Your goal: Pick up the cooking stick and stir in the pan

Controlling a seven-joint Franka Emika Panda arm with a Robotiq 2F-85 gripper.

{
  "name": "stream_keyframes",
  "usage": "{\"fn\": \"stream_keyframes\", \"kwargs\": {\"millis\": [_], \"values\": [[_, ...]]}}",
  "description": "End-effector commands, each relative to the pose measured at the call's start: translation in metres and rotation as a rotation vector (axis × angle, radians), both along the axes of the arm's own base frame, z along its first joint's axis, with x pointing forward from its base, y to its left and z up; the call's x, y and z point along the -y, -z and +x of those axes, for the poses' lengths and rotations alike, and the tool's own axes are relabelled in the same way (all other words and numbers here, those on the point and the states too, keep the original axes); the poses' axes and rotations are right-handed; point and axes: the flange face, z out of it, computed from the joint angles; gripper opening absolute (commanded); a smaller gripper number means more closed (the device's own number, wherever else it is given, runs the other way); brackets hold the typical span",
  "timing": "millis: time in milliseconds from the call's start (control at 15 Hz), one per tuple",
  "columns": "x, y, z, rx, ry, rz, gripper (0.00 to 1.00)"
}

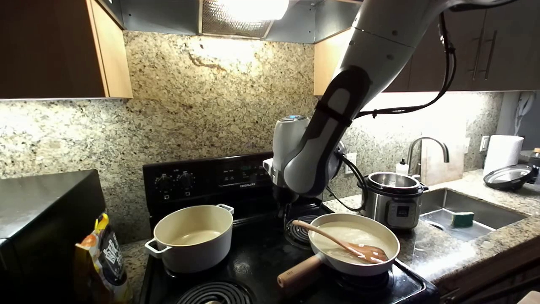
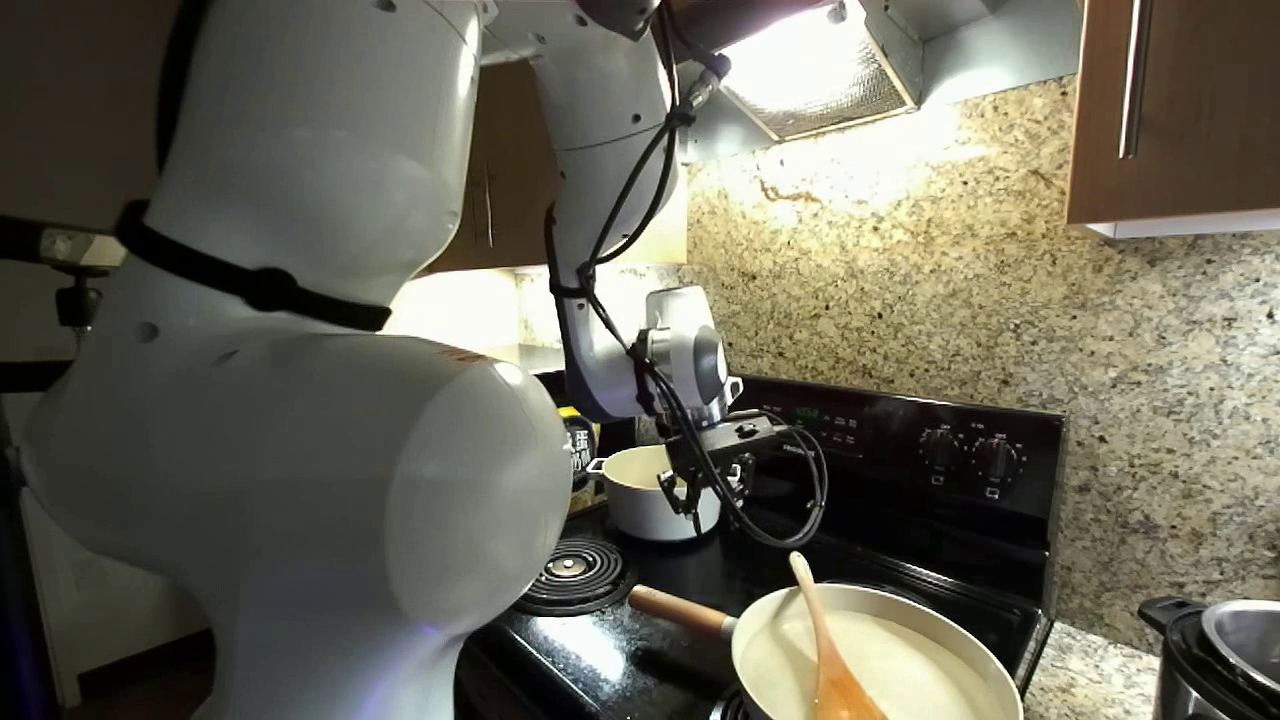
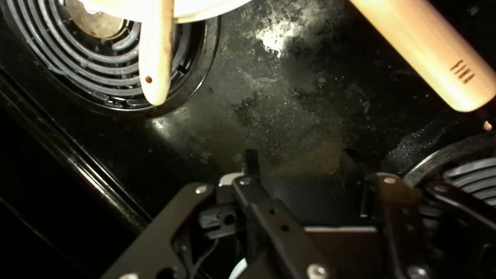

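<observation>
End effector (image 3: 301,159) jaws apart, empty, beside pan (image 1: 358,270). Cooking stick (image 1: 346,245) lies in pan, handle (image 3: 157,62) jutting out. Risk: pinching only the handle's tip could let it twist loose mid-stir.

I see a cream two-handled pot (image 1: 202,253) sitting on the black stove (image 1: 249,261), with a coil burner (image 2: 575,567) near it. A yellow-and-black bag (image 1: 110,259) stands beside a dark boxy appliance (image 1: 55,223). Beside the stove, on the granite surface (image 1: 429,251), I make out a steel electric cooker (image 1: 390,205) near a sink (image 1: 481,209) with a green sponge (image 1: 463,219) in it and a curved tap (image 1: 434,140) behind. A white paper roll (image 1: 502,153) stands near a dark-rimmed lid (image 1: 506,176). Overhead, a lamp (image 1: 253,9) glows.
</observation>
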Motion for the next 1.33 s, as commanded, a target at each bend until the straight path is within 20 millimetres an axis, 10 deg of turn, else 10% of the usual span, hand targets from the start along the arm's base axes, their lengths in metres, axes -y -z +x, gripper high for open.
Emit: {"fn": "stream_keyframes", "kwargs": {"millis": [0,400,467,667,1267], "values": [[0.015,-0.005,0.005,-0.048,0.057,0.049,0.88],[0.153,-0.037,0.049,-0.087,0.196,0.068,1.00],[0.121,-0.021,0.042,-0.074,0.191,0.057,1.00],[0.165,-0.033,0.054,-0.071,0.220,0.054,1.00],[0.134,-0.024,0.065,-0.113,0.153,0.083,1.00]]}}
